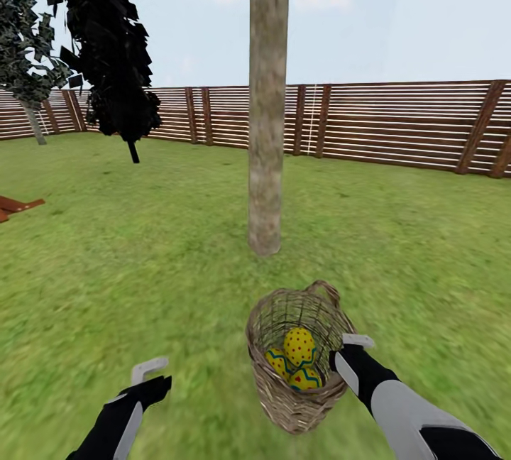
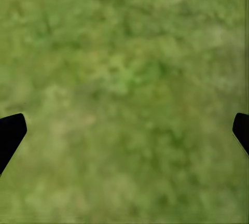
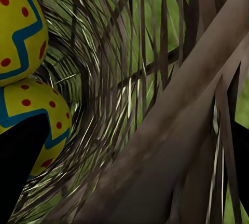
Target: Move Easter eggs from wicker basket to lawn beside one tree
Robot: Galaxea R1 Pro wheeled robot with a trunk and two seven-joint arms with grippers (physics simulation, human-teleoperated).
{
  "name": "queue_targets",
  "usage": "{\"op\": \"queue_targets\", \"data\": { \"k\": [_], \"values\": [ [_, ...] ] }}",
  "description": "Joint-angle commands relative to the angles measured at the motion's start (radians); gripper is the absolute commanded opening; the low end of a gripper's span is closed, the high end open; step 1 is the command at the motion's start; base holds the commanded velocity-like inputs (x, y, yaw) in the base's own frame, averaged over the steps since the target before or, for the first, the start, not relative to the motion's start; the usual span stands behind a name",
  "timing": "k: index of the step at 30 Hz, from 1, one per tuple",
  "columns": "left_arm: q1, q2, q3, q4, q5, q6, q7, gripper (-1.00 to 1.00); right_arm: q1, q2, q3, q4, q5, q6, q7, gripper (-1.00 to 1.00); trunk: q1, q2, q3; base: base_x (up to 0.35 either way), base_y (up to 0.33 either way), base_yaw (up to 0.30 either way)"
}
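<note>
Head view: brown woven-twig wicker basket [image 1: 298, 357] is tilted above the green grass lawn [image 1: 142, 268] at the right gripper, near the tall tree with pale mottled trunk [image 1: 268, 126]. All three yellow Easter eggs with blue zigzags and red dots [image 1: 299, 346] are in the basket, none on the grass, so no egg is placed yet; all three are left to do. Right gripper [image 1: 345, 351] is at the basket rim; right wrist view shows one finger inside by the eggs and one outside the weave, straddling the wall, but grip on it unclear, cannot tell. Left gripper [image 1: 150, 370] hovers over bare grass, fingers spread wide, empty. Third egg visible beside the others. Brown slat fence [image 1: 397, 123] behind.
</note>
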Motion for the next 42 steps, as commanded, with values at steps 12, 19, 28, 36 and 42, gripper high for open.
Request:
{"op": "queue_targets", "data": {
  "k": [12, 19, 28, 36, 42],
  "values": [
    [0.0, -0.001, 0.002, -0.003, 0.006, 0.005, 0.003, 1.0, 0.0, -0.001, -0.003, -0.003, -0.008, 0.002, -0.005, -1.0, 0.0, 0.0, -0.001, 0.323, 0.0, 0.0],
    [0.0, -0.001, 0.002, -0.003, 0.006, 0.005, 0.003, 1.0, 0.0, -0.002, -0.003, -0.003, -0.008, 0.002, -0.005, -1.0, 0.0, 0.0, -0.001, 0.324, 0.0, 0.0],
    [0.0, -0.001, 0.002, -0.003, 0.006, 0.005, 0.004, 1.0, 0.0, -0.002, -0.003, -0.003, -0.008, 0.002, -0.005, -1.0, 0.0, 0.0, -0.001, 0.324, 0.0, 0.0],
    [0.0, 0.002, 0.003, -0.003, 0.006, 0.005, 0.004, 1.0, 0.0, -0.002, -0.003, -0.003, -0.008, 0.002, -0.005, -1.0, 0.0, 0.0, -0.001, 0.325, -0.055, 0.0],
    [0.0, 0.011, 0.003, -0.003, 0.006, 0.005, 0.003, 1.0, 0.0, -0.002, -0.003, -0.003, -0.008, 0.002, -0.005, -1.0, 0.0, 0.0, -0.001, 0.324, -0.118, 0.0]
  ]
}}
